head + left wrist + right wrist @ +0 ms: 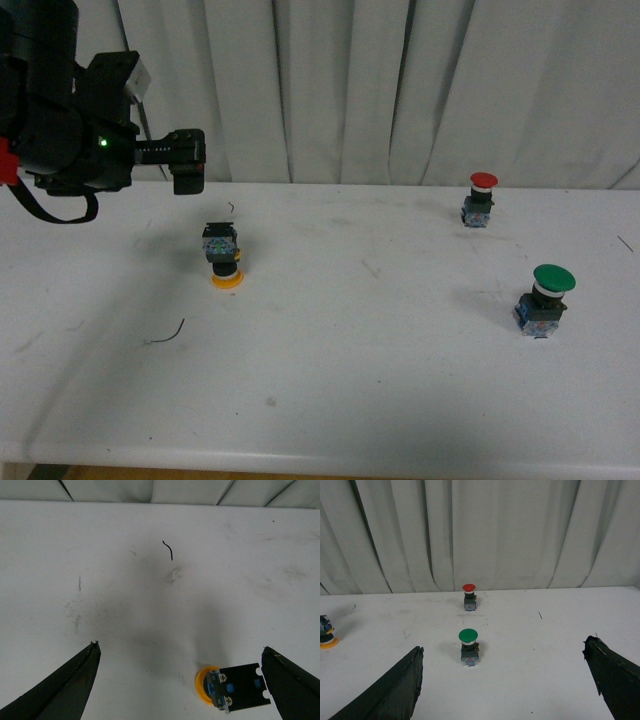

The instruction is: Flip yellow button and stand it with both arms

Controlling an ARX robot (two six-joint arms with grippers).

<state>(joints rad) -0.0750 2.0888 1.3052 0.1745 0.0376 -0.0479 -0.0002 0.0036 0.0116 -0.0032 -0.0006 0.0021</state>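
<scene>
I see a white table [350, 400] with gray curtains [400, 80] behind it. The yellow button [224, 258] sits on the table, cap down. The red button [482, 198] and the green button [545, 300] stand well to its right. My left arm [60, 120] hangs above it and a bit to the left. The left gripper [180, 646] is wide apart and holds nothing. The right gripper [503, 645] is wide apart too, well away from the yellow button.

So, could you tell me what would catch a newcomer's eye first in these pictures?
The yellow button stands out: it rests upside down on its cap, dark base up, on the left part of the white table, with the open left gripper raised above the table near it. On the right, the red button at the back and the green button nearer the robot both stand upright, caps up.
</scene>
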